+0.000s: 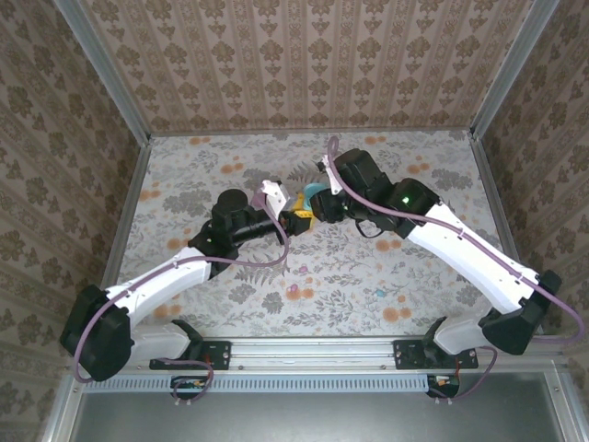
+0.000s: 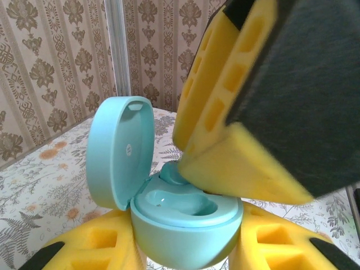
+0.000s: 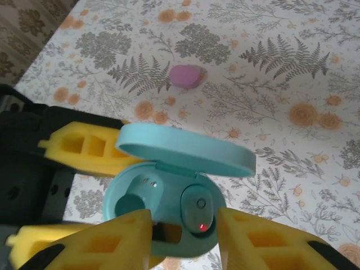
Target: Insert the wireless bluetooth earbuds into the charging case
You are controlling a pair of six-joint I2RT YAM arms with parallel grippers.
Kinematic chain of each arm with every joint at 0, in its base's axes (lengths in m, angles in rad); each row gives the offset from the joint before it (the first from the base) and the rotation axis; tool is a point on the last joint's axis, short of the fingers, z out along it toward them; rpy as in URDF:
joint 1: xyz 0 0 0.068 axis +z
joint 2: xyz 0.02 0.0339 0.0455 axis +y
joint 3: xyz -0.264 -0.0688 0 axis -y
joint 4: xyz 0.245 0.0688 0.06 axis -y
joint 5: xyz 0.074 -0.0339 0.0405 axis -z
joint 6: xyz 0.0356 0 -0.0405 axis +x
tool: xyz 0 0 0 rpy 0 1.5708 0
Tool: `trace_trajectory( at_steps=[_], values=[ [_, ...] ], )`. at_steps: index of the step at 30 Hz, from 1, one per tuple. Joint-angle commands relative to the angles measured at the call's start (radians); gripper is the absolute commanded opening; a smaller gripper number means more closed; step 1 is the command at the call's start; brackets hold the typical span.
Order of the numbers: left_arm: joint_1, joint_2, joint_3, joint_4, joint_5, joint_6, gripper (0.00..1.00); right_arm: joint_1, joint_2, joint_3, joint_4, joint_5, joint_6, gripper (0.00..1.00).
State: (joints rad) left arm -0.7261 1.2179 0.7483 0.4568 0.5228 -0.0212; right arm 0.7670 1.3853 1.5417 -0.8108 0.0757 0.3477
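The right gripper (image 3: 184, 218) hung with jaws parted astride a cyan earbud (image 3: 198, 209), which sat in one well of the charging case (image 3: 117, 196); the left gripper (image 2: 185, 250) pinched that open case from both sides. The other well looked empty; a straight lift, clear of the lid, should leave the bud seated.

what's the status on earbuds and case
Left end effector shut on open cyan case. Right end effector open over it. One earbud seated, red light on. Pink item on cloth, clear.
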Motion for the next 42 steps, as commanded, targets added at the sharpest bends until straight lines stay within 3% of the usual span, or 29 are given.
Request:
trace_trajectory(
  at_steps=[1,6,12,15,25,34,42],
  values=[
    [-0.008,-0.040,0.033,0.034,-0.011,0.014,0.28,0.001,-0.076,-0.011,0.004,-0.031,0.043,0.41],
    [-0.006,-0.065,0.009,0.029,-0.030,0.022,0.29,-0.053,-0.252,-0.131,0.032,-0.025,0.146,0.44],
    [-0.007,-0.102,-0.017,0.025,-0.046,0.024,0.29,-0.319,-0.386,-0.401,-0.105,-0.134,0.336,0.46],
    [-0.008,-0.123,-0.023,0.013,-0.050,0.025,0.28,-0.381,-0.394,-0.552,-0.171,-0.187,0.381,0.46],
    [-0.008,-0.163,-0.044,0.005,-0.062,0.024,0.29,-0.370,-0.396,-0.924,-0.028,-0.282,0.606,0.46],
    [-0.010,-0.160,-0.049,0.016,-0.063,0.021,0.29,-0.347,-0.350,-0.997,0.080,-0.357,0.672,0.49],
    [-0.009,-0.161,-0.046,0.009,-0.071,0.023,0.29,-0.324,-0.266,-1.004,0.133,-0.343,0.685,0.50]
  ],
)
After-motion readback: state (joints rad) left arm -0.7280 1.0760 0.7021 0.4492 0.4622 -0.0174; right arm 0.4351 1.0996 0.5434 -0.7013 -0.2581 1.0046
